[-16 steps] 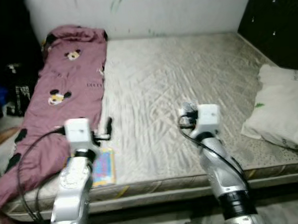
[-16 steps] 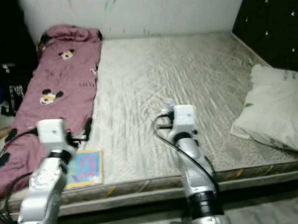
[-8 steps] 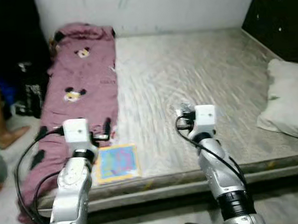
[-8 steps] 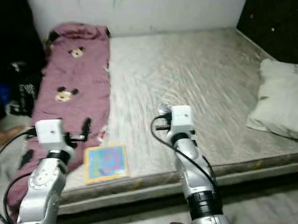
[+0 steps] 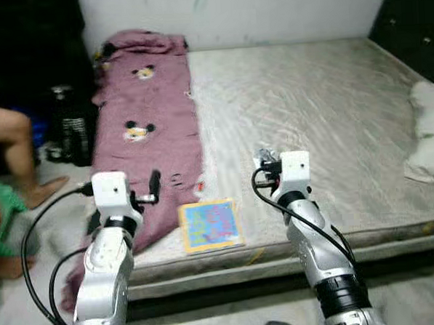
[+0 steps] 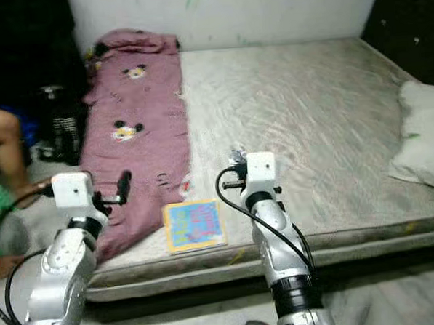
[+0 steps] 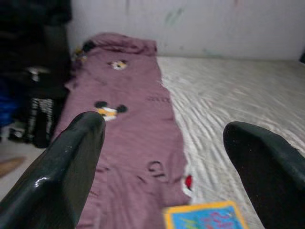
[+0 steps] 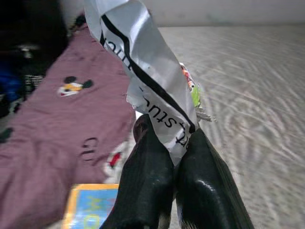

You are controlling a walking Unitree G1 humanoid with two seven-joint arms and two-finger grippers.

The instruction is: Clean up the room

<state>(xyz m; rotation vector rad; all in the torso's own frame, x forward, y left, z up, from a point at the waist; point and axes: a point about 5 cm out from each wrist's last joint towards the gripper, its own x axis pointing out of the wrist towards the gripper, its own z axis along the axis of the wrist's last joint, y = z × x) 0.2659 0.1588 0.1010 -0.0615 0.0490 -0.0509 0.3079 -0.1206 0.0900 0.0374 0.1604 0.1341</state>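
Two of my right fingers are pressed together on a wrapper — white, crumpled, with black lettering — which stands up out of my right gripper above the mattress. My left gripper holds nothing; its fingers are spread wide apart over the near left part of the bed. Just beyond them lies a book with a yellow border and blue cover, flat on the mattress near the front edge, between my two arms. Beside it a purple blanket with cartoon mouse prints runs along the left side up to the wall — its near end hangs over the edge. At the far right rests a white pillow. Left of the bed, a person's bare leg shows by a dark bag on the floor.
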